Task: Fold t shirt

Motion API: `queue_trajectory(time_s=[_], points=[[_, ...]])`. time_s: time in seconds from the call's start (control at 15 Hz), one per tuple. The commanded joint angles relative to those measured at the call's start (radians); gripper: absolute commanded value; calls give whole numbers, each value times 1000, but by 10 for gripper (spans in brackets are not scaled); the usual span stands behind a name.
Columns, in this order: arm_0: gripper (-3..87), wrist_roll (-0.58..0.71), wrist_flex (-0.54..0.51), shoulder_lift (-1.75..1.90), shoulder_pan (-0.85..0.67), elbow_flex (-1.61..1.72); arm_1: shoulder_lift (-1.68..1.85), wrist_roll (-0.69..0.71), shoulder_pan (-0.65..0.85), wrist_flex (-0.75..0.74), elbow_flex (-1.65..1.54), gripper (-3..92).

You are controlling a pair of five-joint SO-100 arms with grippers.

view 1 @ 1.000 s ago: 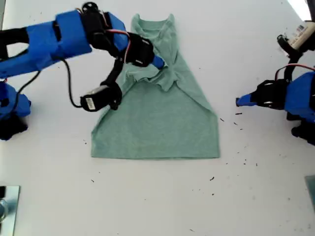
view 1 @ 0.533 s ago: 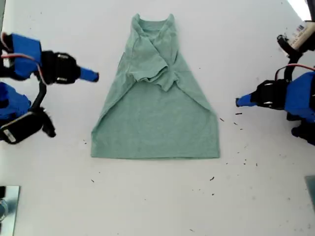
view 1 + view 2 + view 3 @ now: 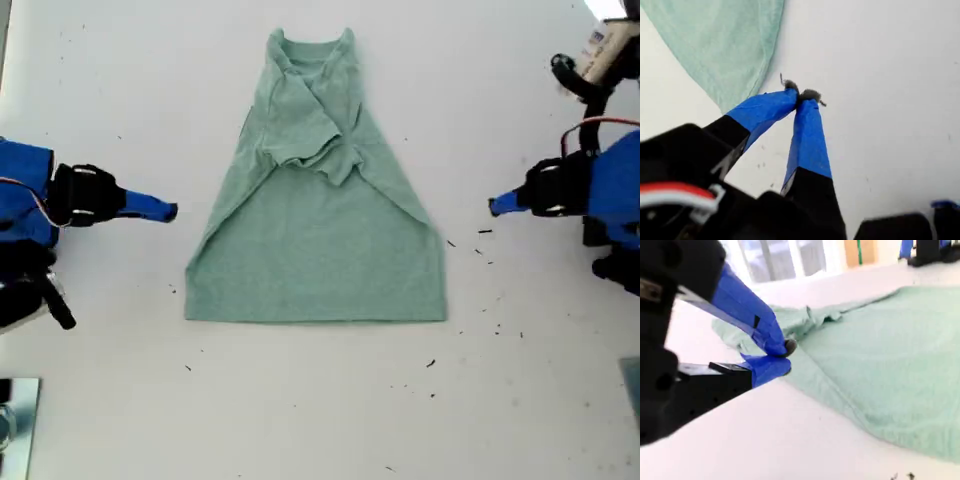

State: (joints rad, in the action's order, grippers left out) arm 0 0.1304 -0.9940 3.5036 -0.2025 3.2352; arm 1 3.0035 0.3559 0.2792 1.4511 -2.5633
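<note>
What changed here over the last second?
My second gripper pulled back off the t shirt, from the folded sleeves near the collar out to the exterior view's left, and now sits on the table beside the shirt with nothing in it. The shirt kept its folds, and my first gripper barely moved.

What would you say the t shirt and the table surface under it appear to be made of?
The t shirt looks like soft knit cotton, matte sage green with a faint heathered fleck; it drapes and wrinkles where the sleeves are folded in. The table looks smooth, hard and white, likely laminate or painted board, though I cannot tell which.
</note>
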Motion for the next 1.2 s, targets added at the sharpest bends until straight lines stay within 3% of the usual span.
queue_trajectory(time_s=[0.0, 0.07, 0.27, 0.53, 0.87, 1.13], points=[[-2, 3, -3, 12, 0, 11, -600, 86, -86, 239, 816, 25], [-2, 6, -3, 12, 0, 11, -730, 118, -110, 284, 989, 42], [-2, 11, -3, 14, 9, 11, -785, 147, -123, 224, 1058, 265], [-2, 21, -2, 15, 11, 11, -796, 37, -166, 166, 867, 271], [-2, 25, -2, 17, 21, 11, -827, -155, -275, -267, 382, 233], [-2, 35, -2, 17, 28, 11, -1009, -252, -348, -515, 230, 211]])
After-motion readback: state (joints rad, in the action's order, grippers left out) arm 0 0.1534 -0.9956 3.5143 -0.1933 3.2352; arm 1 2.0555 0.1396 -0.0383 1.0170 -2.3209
